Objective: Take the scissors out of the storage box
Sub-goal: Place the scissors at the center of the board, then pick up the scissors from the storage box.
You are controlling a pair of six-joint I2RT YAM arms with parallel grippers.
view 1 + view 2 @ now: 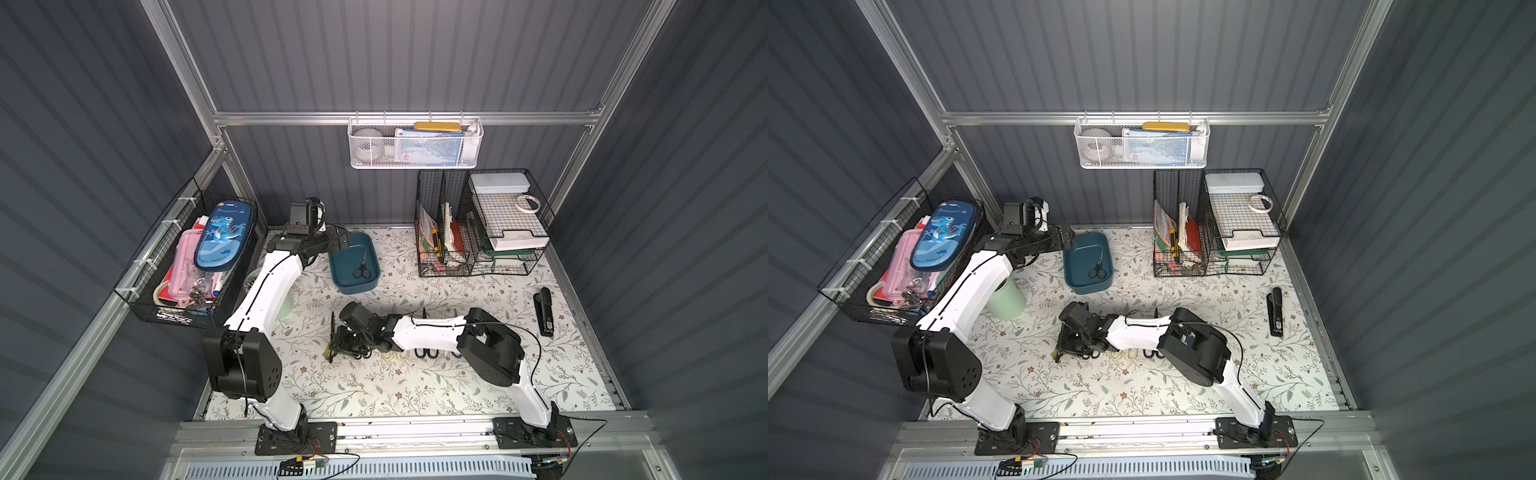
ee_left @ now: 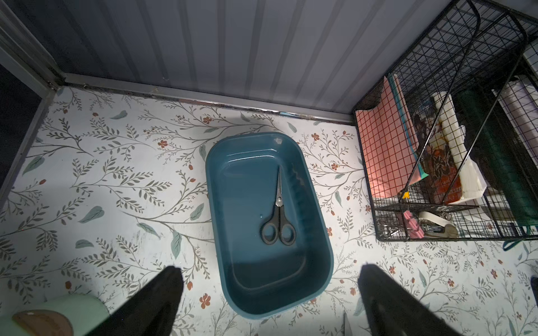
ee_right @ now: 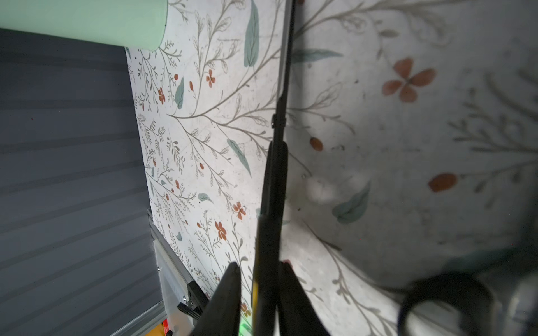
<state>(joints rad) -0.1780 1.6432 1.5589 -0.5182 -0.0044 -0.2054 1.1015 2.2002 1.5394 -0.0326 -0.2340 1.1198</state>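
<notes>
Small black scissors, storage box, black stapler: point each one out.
small black scissors [image 2: 279, 200]: left wrist view, on the pivot screw.
storage box [image 2: 241, 203]: left wrist view, on its bare floor.
black stapler [image 1: 544, 311]: a top view, on its body.

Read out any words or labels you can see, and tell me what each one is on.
"Dinosaur": on the blue pencil case.
Label on the black stapler: too small to read.
Print on the packs in the white mesh basket: blurred, unreadable.
</notes>
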